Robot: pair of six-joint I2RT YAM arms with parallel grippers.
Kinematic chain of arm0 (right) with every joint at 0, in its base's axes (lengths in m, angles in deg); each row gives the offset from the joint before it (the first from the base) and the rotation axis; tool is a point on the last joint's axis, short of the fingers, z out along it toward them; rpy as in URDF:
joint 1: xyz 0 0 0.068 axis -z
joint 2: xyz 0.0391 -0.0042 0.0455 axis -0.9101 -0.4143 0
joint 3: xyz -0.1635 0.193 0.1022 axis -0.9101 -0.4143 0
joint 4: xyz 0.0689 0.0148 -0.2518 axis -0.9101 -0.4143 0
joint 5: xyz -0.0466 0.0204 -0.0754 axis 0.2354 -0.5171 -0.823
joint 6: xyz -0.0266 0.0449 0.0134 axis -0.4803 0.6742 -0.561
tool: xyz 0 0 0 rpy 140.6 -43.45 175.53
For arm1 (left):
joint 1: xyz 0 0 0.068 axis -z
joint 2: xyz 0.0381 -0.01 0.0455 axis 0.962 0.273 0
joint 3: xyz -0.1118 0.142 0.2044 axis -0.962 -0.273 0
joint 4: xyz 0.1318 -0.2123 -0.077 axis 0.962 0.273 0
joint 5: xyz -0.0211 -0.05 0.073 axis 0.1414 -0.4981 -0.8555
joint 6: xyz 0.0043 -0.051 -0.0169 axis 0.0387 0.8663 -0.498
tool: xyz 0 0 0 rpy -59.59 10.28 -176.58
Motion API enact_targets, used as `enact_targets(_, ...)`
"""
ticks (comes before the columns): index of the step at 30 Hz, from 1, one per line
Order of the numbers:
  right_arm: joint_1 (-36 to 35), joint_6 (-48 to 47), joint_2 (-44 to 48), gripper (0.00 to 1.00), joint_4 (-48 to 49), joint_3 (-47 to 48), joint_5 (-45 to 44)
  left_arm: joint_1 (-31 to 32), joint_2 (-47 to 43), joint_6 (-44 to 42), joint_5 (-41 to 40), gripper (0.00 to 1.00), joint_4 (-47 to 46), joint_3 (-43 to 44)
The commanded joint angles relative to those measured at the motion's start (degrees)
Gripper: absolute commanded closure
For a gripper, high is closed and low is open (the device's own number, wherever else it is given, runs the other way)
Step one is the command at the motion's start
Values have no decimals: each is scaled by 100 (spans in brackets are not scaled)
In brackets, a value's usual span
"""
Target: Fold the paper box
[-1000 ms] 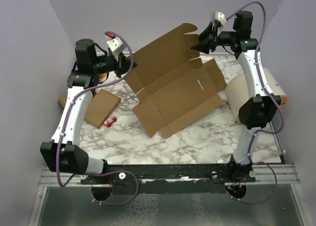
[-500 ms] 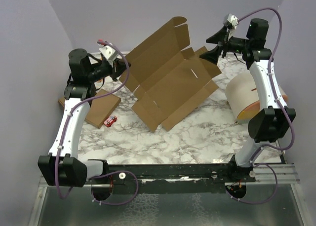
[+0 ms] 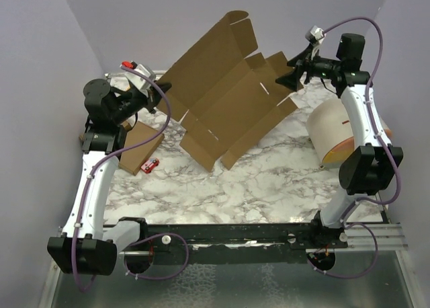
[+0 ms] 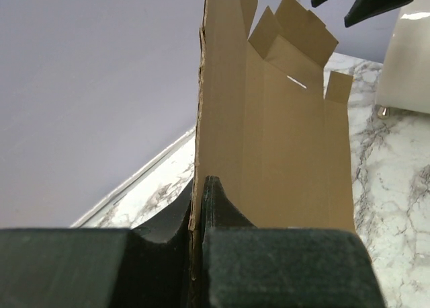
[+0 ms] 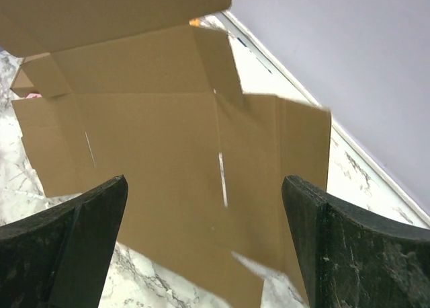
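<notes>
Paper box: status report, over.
Left gripper shut on paper box edge. Right gripper open, off it. Box unfolded, back panel raised. Small brown slab lies apart, left.

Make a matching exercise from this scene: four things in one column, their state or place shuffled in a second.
1. left tool
2. right tool
3. paper box
4. small red object

A. lying on the table, near the left arm
B. open, holding nothing
C. unfolded, tilted up off the surface
D. shut on the box's edge

Pairs: 1-D, 2-B, 3-C, 4-A
</notes>
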Motion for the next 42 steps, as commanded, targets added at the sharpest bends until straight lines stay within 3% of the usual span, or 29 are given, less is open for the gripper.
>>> enact_targets(1, 119, 10, 337, 1, 136, -52, 69, -79, -61, 471, -484, 100, -135, 225)
enact_targets(4, 119, -121, 345, 0, 160, -29, 332, -153, -6, 552, -444, 100, -190, 197)
enact_targets(8, 114, -744, 93, 0, 432, 1, 1906, -176, -60, 367, -21, 100, -562, -56)
enact_targets(10, 71, -788, -47, 0, 1013, -8, 2256, -175, -110, 292, 105, 100, -704, -150)
enact_targets(15, -187, -1029, -782, 0, 825, 1254, 1988, -175, -155, 281, 369, 100, -751, -204)
enact_targets(19, -497, -1054, -1006, 1, 1045, 1538, 1365, -175, -183, 370, 509, 100, -852, -226)
enact_targets(29, -710, -1106, -1287, 23, 1124, 1740, 675, -175, -236, 438, 662, 100, -886, -194)
enact_targets(37, -854, -1618, -1042, 54, 717, 1374, 532, -175, -219, 486, 635, 100, -889, -117)
enact_targets(42, -927, -1794, -933, 58, 467, 1194, 787, -176, -196, 502, 673, 100, -921, -104)
